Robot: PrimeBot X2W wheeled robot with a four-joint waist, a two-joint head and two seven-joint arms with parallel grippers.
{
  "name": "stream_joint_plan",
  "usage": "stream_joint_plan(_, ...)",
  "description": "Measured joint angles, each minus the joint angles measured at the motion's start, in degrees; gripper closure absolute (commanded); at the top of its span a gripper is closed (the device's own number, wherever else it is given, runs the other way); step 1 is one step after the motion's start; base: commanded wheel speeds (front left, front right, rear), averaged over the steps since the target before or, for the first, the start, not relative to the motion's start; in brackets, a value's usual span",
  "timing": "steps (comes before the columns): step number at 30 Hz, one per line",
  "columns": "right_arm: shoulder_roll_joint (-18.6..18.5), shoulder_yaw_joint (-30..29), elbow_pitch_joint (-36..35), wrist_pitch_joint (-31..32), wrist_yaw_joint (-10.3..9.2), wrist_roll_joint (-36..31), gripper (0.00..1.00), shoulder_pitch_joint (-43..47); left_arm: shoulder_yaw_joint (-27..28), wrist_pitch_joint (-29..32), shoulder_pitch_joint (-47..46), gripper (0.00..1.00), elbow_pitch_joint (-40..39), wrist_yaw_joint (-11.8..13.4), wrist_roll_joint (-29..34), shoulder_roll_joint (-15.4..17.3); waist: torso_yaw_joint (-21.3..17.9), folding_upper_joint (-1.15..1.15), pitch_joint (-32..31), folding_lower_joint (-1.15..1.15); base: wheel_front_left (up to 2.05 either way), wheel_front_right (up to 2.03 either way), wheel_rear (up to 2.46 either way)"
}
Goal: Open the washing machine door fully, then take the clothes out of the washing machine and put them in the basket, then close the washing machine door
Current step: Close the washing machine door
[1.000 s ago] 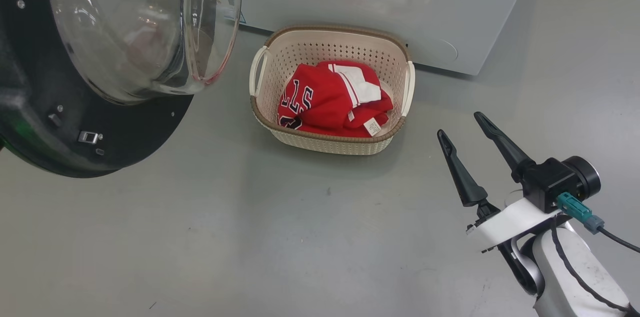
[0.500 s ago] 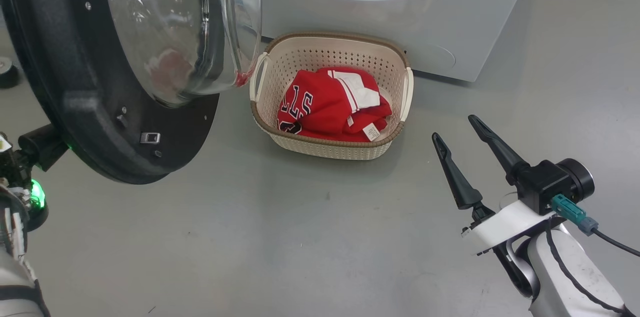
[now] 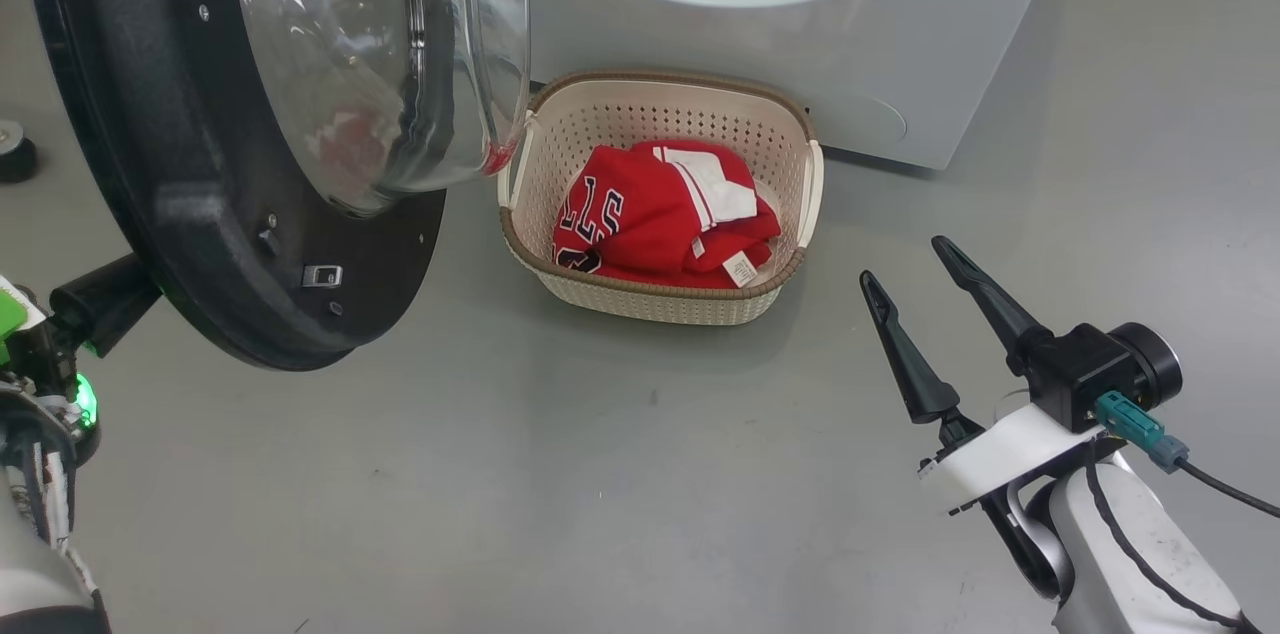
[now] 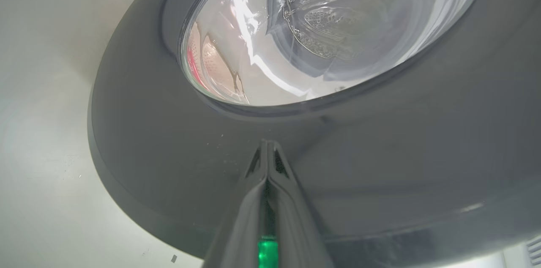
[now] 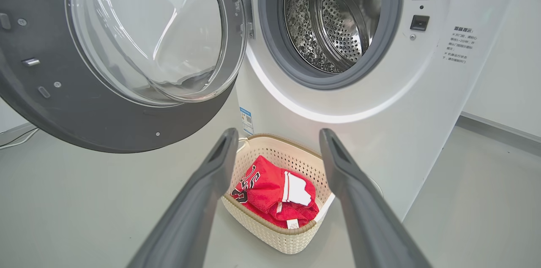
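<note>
Left wrist view: clenched left gripper (image 4: 267,146) seemingly touches the washing machine door (image 4: 148,154) on its glossy rim, likely rigid, heavy, slippery; push there. Right gripper (image 3: 904,259) splayed, empty.

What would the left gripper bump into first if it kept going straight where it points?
The washing machine door: the shut left gripper points at its dark rim, just outside the glass. Its tips look nearly on it; actual contact is unclear.
</note>
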Motion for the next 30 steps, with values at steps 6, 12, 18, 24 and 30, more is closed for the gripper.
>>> stream_joint_plan(6, 0.3, -0.2, 0.6, -0.1, -0.04, 0.0, 0.0, 0.5, -1.1, -5.3, 2.2, 1.0, -5.6, 0.0, 3.4, 0.0, 0.0, 0.0, -0.9, 0.0, 0.0, 0.0, 0.0)
stream_joint_plan(12, 0.8, -0.3, 1.5, -0.1, -0.04, 0.1, 0.0, 1.0, -4.2, -10.5, 5.3, 1.0, -12.1, 0.0, 6.8, 0.1, 0.2, 0.0, -2.1, 0.0, 0.0, 0.0, 0.0)
stream_joint_plan(18, 1.4, -0.5, 2.1, -0.5, -0.05, 0.6, 0.0, 1.8, -9.1, -17.2, 10.9, 1.0, -17.8, 0.0, 12.3, 2.0, 0.4, 0.0, -3.9, 0.0, 0.0, 0.0, 0.0)
stream_joint_plan(24, 2.3, -0.9, 2.3, -0.5, -0.09, 0.7, 0.0, 2.4, -13.8, -25.3, 17.2, 1.0, -23.8, 0.0, 18.2, 4.6, 0.6, 0.0, -5.8, 0.0, 0.0, 0.0, 0.0)
stream_joint_plan(30, 3.0, -0.8, 2.2, -0.5, -0.09, 0.7, 0.0, 3.4, -15.6, -36.3, 23.1, 1.0, -27.7, 0.0, 23.0, 6.5, 0.8, 0.0, -7.1, 0.0, 0.0, 0.0, 0.0)
